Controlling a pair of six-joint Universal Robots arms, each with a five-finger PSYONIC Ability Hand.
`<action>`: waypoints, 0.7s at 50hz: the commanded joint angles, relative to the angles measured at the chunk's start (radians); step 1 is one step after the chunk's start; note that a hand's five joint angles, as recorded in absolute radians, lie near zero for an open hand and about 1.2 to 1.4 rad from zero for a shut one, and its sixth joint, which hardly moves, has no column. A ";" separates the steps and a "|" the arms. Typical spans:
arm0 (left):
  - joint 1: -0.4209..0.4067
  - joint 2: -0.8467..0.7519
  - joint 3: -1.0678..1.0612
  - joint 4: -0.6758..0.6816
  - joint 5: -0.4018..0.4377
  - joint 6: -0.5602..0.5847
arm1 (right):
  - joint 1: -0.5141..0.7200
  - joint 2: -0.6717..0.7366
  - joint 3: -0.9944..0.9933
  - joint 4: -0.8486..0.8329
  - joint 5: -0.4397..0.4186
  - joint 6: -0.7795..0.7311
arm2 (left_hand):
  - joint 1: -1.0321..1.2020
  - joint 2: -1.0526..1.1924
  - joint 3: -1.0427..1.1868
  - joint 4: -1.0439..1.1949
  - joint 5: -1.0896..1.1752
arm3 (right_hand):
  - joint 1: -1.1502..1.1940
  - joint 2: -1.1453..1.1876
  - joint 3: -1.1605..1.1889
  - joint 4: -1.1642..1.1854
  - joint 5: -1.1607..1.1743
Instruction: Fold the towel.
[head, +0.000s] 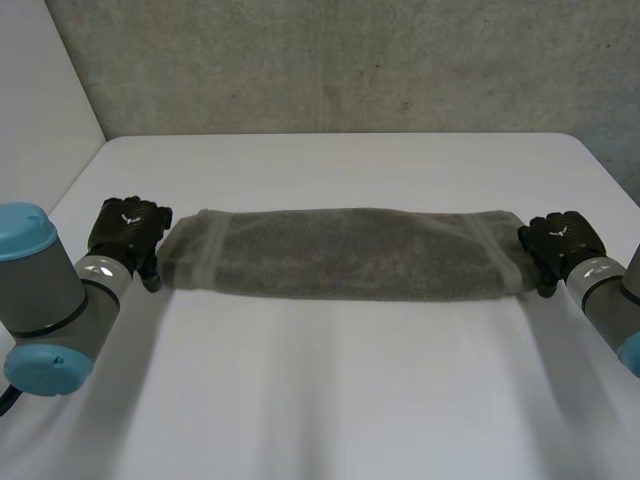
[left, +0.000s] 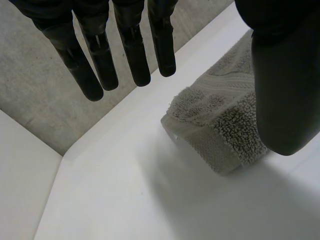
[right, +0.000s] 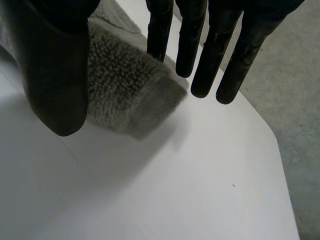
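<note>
Spotted folded grey terry towel (head: 340, 252) flat on white table (head: 330, 400); black left hand (head: 128, 232), black right hand (head: 562, 240) parked at opposite ends, fingers (left: 132, 60) straight, clamping nothing.

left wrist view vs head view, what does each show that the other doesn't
Left wrist view: the black left hand with straight fingers off the folded grey terry towel, whose stacked layers show at its end. Head view: the towel's full length, the black right hand at its other end. Both: left hand, towel, white table.
</note>
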 joint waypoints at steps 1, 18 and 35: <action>-0.001 0.013 -0.008 0.002 0.001 -0.003 | -0.001 0.010 0.006 -0.016 -0.038 0.006 | -0.039 -0.037 -0.037 -0.042 -0.017 | 0.055 0.063 0.059 0.056 0.051; -0.001 0.079 -0.035 0.002 0.007 -0.089 | -0.069 0.024 -0.037 -0.012 -0.015 -0.046 | -0.336 -0.333 -0.333 -0.339 -0.314 | 0.820 0.828 0.824 0.821 0.816; -0.006 0.157 -0.057 0.003 0.004 -0.091 | 0.097 -0.045 -0.269 -0.015 0.141 -0.429 | -0.342 -0.339 -0.339 -0.345 -0.320 | 0.820 0.828 0.824 0.821 0.816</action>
